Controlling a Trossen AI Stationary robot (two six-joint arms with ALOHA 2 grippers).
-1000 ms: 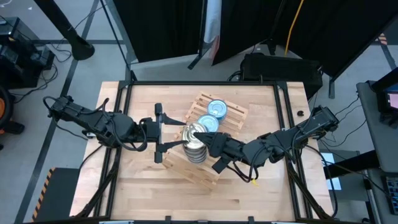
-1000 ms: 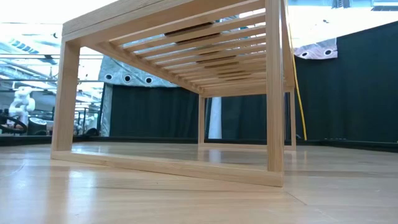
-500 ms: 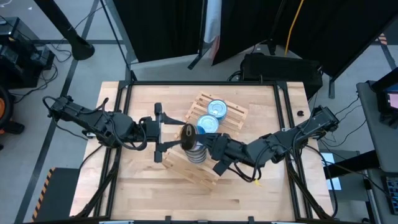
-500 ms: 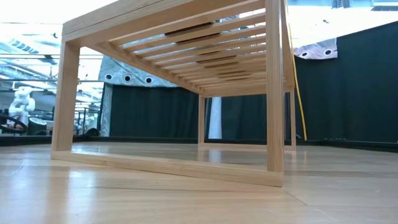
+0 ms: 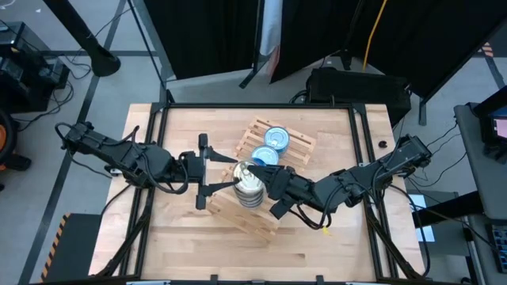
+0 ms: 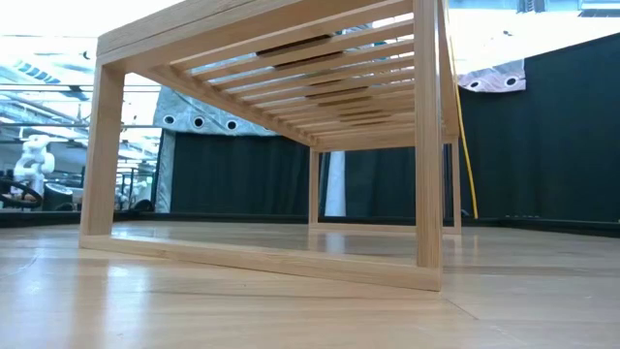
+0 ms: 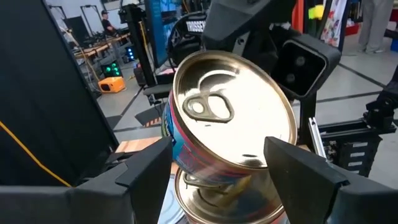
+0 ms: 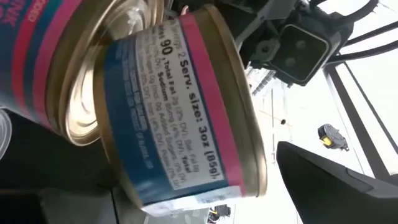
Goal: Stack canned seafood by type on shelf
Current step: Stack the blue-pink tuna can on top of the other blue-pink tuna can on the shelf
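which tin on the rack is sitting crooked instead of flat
The silver pull-tab tin on top of the silver stack, between both grippers' fingers, sits tilted. The two blue-topped tins lie flat farther back on the rack.

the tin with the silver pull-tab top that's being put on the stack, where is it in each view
High view: the tin sits tilted atop the silver stack, mid-table, on the rack.
Low view: not in it; only the rack's underside shows.
Left wrist view: centre, pull-tab top facing the camera.
Right wrist view: fills the middle, label side on.
Shared landmark: the silver stack beneath it.
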